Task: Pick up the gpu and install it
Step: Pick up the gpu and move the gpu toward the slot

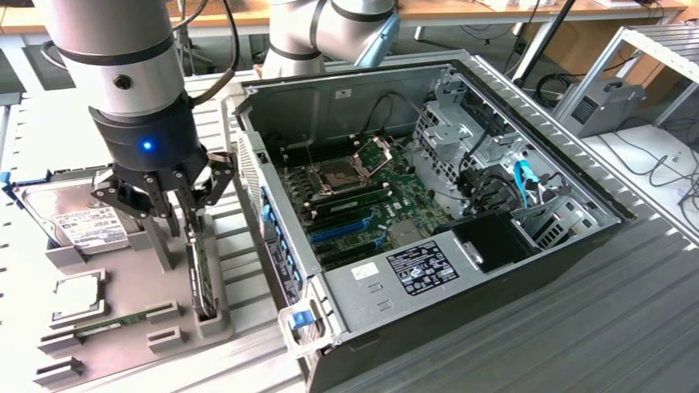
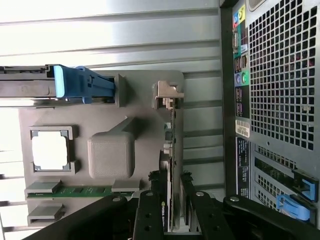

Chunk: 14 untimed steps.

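A grey metal table [image 1: 513, 336] of long ribbed slats is spread across the foreground, and bright glare is thrown off its ridges in the wrist view. Along the far edge a light wooden desk [image 1: 513, 10] is seen, with black cables [image 1: 480, 33] hung beneath it. At the exterior view's right a grey metal frame rack [image 1: 660, 37] is placed, a small grey box [image 1: 604, 105] is stood beside it, and loose dark wires [image 1: 664, 168] are laid over a white surface [image 1: 628, 151].

Brightly, evenly lit from above. Glares white along the ribbed table [image 2: 110, 20] and chip [image 2: 49, 151] in the wrist view; falls dimmer inside the computer case [image 1: 317, 106], with soft shadows.
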Available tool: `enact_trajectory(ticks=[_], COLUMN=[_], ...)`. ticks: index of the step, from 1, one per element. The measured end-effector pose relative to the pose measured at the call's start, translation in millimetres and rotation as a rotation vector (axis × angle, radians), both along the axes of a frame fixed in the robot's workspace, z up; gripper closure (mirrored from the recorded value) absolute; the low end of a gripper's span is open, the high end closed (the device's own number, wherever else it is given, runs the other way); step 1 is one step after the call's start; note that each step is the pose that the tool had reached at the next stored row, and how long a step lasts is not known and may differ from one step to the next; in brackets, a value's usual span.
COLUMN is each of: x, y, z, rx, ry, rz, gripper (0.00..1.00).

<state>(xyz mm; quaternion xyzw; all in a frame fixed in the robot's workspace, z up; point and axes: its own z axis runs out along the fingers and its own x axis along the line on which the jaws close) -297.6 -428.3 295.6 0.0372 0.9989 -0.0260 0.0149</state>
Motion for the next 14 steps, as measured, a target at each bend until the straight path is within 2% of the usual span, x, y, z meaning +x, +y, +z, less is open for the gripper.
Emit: enact_trajectory(ticks=[14], x=[0.0], y=[0.0], z=[6.0], rx=[-0.0001], ry=[0.0001], rz=[0.0], gripper=[0.71])
